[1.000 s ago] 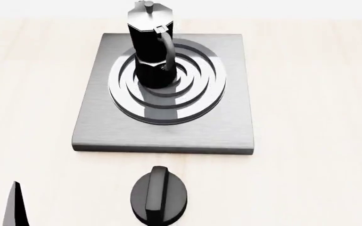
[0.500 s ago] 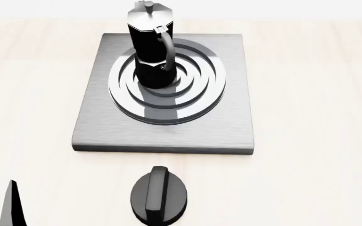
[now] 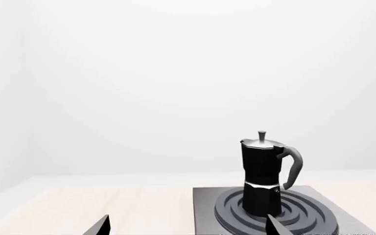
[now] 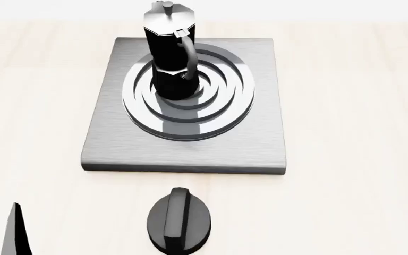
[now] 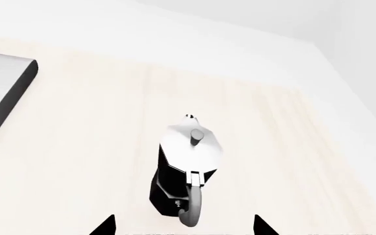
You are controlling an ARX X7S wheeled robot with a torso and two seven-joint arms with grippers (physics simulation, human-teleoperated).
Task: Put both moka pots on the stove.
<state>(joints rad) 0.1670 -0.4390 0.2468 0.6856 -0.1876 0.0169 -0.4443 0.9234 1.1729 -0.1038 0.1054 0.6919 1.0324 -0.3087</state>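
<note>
Head view: one pot [image 4: 170,50] stands upright on stove [image 4: 189,106], on the rings but left/far of their centre, handle facing me. Stove sits flat on light wood table [image 4: 360,133]. Knob [image 4: 179,220] on table just in front of stove, apart from it. Dark sliver at lower left edge is my left gripper finger [image 4: 16,234]; the rest is out of frame.

Left wrist view: same pot [image 3: 264,174] on stove [image 3: 273,213], upright, silver lid w/ small knob, handle to one side. My two left fingertips [image 3: 100,226] are just peeking in at frame edge, set wide apart, nothing between them. Pot is well ahead of them, no contact.

Right wrist view: 2nd pot [image 5: 186,169] stands on table [image 5: 83,127], seen from above, lid + handle toward cam. Stove corner [image 5: 2,93] at frame edge, well apart from this pot. My right fingertips [image 5: 104,227] are spread wide at frame edge, either side of pot's handle end, not touching it. Right gripper isn't visible in head view.
</note>
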